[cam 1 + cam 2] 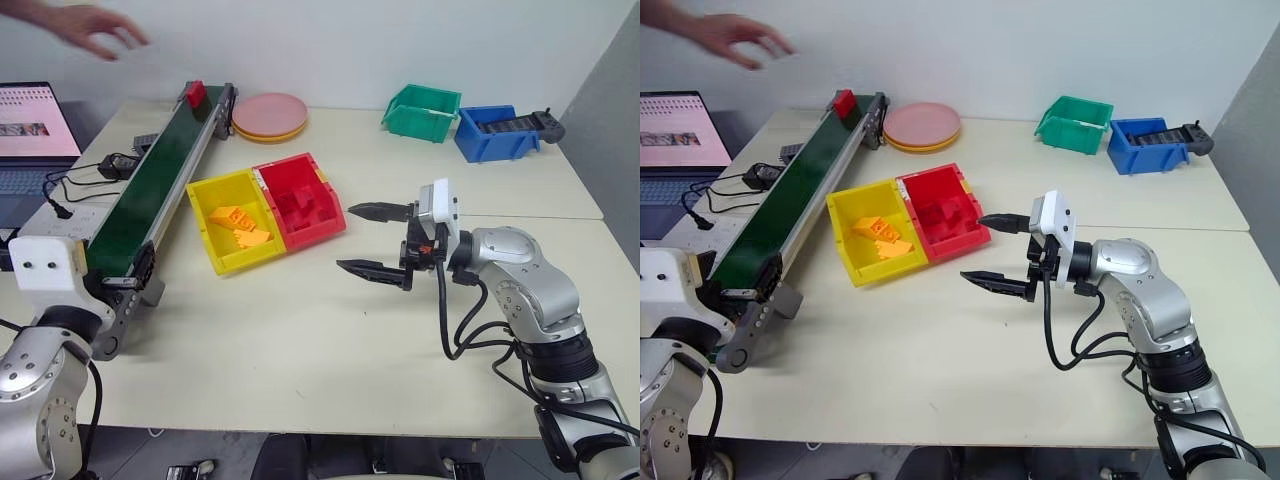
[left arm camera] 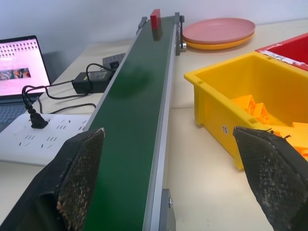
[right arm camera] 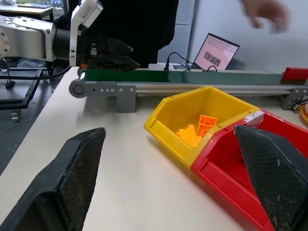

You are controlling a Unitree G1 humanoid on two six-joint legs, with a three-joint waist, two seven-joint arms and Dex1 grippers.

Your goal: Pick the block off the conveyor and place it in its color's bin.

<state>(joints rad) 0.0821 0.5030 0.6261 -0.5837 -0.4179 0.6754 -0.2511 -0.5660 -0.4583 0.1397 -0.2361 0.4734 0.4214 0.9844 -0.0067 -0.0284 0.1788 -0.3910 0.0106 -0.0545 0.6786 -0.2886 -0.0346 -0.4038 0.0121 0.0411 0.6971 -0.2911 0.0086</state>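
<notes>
The small bright red rectangular plastic block [image 1: 195, 93] stands upright at the far end of the long dark green belt conveyor [image 1: 150, 190]; which way its long axis runs I cannot tell. Left gripper [image 2: 168, 187] fingers spread wide at the conveyor's near end; right gripper [image 1: 372, 240] fingers wide, empty, beside the bright red open-top plastic bin [image 1: 300, 200].

The block [image 1: 195, 94] is sitting on the conveyor's [image 1: 150, 190] far end. Two bins are lying side by side right of the belt, the bin [image 1: 300, 200] rightmost. Plates [image 1: 270, 116] are lying behind them; a laptop [image 1: 35, 135] is standing left.
</notes>
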